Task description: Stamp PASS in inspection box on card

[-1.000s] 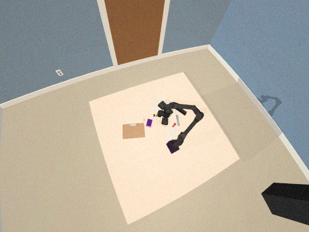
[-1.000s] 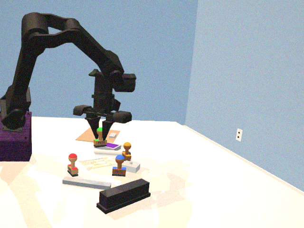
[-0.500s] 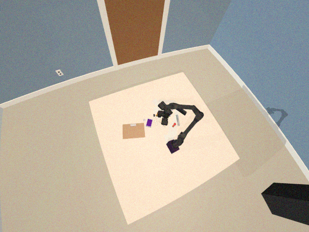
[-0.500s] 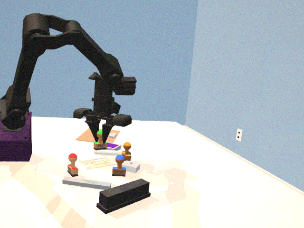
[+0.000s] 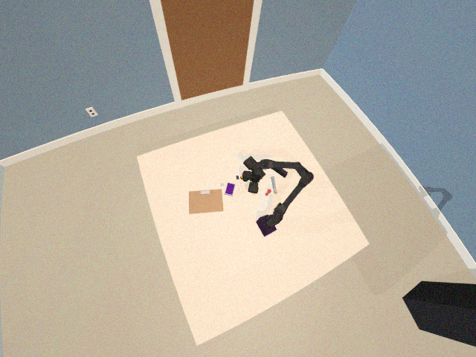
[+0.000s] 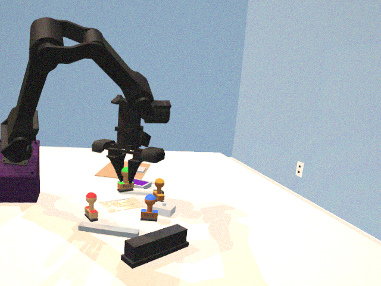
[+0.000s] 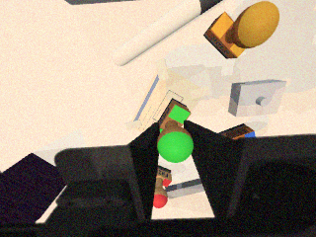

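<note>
Gripper (image 5: 245, 178) (image 6: 125, 182) (image 7: 171, 125) gripping green-topped stamp (image 6: 125, 177) (image 7: 175, 144), card (image 6: 118, 205) (image 7: 148, 101) near, bench edges well apart.

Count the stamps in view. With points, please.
4: green (image 6: 125, 185) (image 7: 175, 146) in the gripper (image 6: 125, 180) (image 7: 171, 125); red (image 6: 91, 207) (image 7: 159, 197) near the grey bar (image 6: 108, 229) (image 7: 185, 189); blue (image 6: 149, 207) and orange (image 6: 159, 189) (image 7: 256, 25) by the grey box (image 6: 164, 210) (image 7: 257, 99). Others may be hidden.

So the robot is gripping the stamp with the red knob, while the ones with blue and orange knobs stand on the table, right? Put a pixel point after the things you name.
Not quite: the exterior view shows the gripper (image 6: 125, 180) (image 7: 171, 125) holding the green-knobbed stamp (image 6: 125, 186) (image 7: 176, 146). The blue and orange ones do stand on the table.
</note>
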